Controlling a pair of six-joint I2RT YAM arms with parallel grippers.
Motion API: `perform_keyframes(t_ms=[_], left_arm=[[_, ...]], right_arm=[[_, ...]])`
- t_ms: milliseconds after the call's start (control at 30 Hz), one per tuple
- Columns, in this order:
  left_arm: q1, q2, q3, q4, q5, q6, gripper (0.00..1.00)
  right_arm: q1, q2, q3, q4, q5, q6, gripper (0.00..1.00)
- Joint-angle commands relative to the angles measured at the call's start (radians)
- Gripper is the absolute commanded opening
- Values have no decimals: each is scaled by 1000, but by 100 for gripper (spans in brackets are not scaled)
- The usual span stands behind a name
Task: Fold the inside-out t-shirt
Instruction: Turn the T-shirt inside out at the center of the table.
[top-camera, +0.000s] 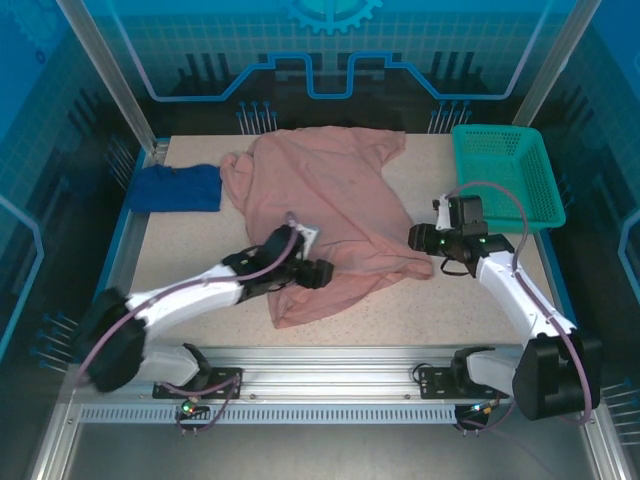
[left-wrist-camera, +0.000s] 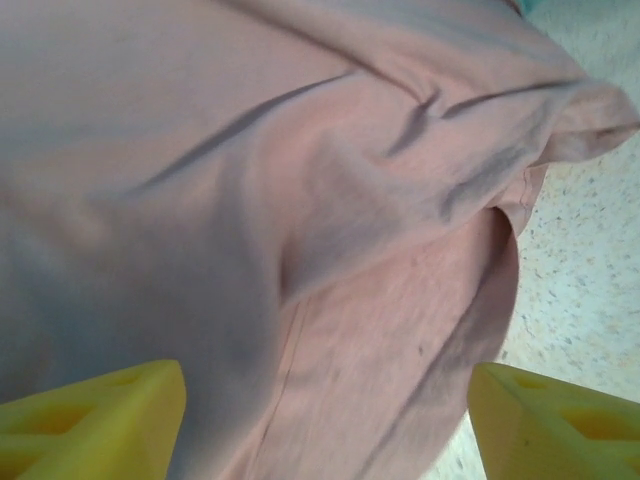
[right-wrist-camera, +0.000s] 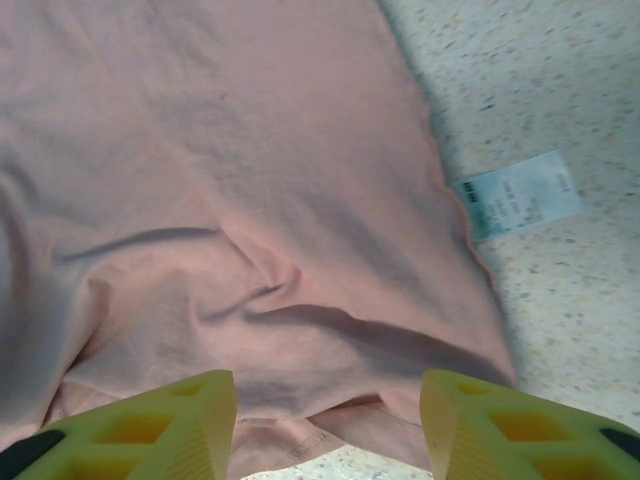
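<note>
Robot lab cell: aluminium rail (top-camera: 330, 375), blue circuit-print wall panels (top-camera: 330, 50).

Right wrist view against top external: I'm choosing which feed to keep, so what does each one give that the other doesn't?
Right wrist: a printed label lying on the table beside the shirt's edge, and the yellow fingers close up, apart. Top external: the blue cloth, the teal basket, and the left gripper over the shirt's near part. Both: the pink shirt and the speckled table.
</note>
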Motion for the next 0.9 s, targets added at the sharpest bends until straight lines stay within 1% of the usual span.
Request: perform_keyframes(t_ms=[0,67,133,300,467,533,567,633,700,800,867], left_arm=[[-42,162,109,0,-30,213,70],[-53,243,168,-10,-4,266,67],[-60,313,229,-42,-7,309,65],[-60,443,320,-98,-60,396,68],[-59,522,373,-137,-76,426,68],[-56,538,380,-138,-81,428,65],[-54,544,381,-133,-86,425,62],[-48,550,388,-126,-93,420,52],[-42,545,389,-114,-95,407,40],[-34,524,383,-95,-76,389,25],[-27,510,377,-83,-57,378,18]], right_arm=[[10,35,33,6,-38,-25,53],[6,39,39,4,-36,-34,53],[3,38,38,2,-43,-36,53],[-3,32,32,5,-64,-37,54],[-8,32,25,7,-76,-39,54],[-9,31,22,8,-77,-37,55],[-10,31,19,11,-80,-36,55],[-11,30,19,10,-86,-32,55],[-9,27,18,6,-94,-29,55],[-10,11,12,0,-94,-32,55],[-9,-3,6,-1,-99,-33,55]])
